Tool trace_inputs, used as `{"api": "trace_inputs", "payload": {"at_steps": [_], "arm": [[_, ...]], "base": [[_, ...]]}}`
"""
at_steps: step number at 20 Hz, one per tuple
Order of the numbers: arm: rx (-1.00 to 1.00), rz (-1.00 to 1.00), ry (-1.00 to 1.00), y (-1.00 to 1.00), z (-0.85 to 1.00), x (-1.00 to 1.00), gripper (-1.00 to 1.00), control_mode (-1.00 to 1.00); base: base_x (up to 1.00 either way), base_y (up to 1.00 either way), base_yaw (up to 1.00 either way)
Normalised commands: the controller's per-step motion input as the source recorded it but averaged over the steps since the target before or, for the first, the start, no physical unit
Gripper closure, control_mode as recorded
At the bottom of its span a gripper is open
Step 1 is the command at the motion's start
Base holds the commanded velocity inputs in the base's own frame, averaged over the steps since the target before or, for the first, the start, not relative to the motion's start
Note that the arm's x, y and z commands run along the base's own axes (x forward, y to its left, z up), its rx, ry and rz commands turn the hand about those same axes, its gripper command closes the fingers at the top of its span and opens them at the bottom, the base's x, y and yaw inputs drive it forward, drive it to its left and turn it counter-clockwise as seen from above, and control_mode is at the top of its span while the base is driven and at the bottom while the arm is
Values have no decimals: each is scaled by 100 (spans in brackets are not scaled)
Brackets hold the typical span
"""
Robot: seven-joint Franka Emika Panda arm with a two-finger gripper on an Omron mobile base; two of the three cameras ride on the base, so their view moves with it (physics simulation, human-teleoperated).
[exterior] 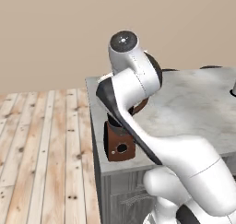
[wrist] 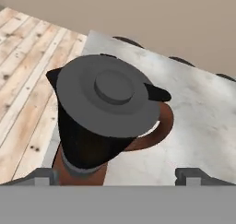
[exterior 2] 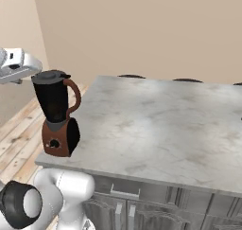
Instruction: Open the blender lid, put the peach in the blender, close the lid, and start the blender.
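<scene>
Room: we see plain beige walls and a pale wooden plank floor (exterior: 41, 144) running along the left of the counter.
Surface: we count one grey marble counter (exterior 2: 160, 125), set on grey cabinet fronts, bare apart from the blender and a grey object with a black base, cut off at the right edge.
Blender count: we find one blender (exterior 2: 56, 113), with a tall black jar, a curved brown handle and a reddish-brown base carrying a round black button; it stands upright at the counter's front left corner.
Lid count: we see one blender lid (wrist: 108, 93), a flat dark grey disc with a raised central knob, sitting on the jar's rim (the jar is closed).
Gripper: in the hand view we look down along the gripper (wrist: 118, 176) at the lid from above; its two fingers stand spread wide, one at each lower corner, with nothing between them and well clear of the lid.
Hidden: in the left base view the white arm covers the jar and lid, so we make out only the brown base and a bit of the handle there.
Cut off: in the right base view the hand is cropped at the left edge, just beside the jar's top.
Hard to make out: we see a few dark curved shapes along the counter's far edge and cannot tell what they are.
</scene>
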Motion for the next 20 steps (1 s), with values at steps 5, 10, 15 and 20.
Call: {"api": "trace_inputs", "payload": {"at_steps": [5, 10, 15, 20], "arm": [[0, -46, -14, 14, -63, -81, -100, -100], [0, -46, -4, 14, -81, -56, -100, -100], [0, -46, 0, 36, -88, -25, -100, -100], [0, -31, -8, 34, -61, 0, -100, -100]], "base": [[0, 0, 0], [0, 0, 0], [0, 0, 0], [0, 0, 0]]}}
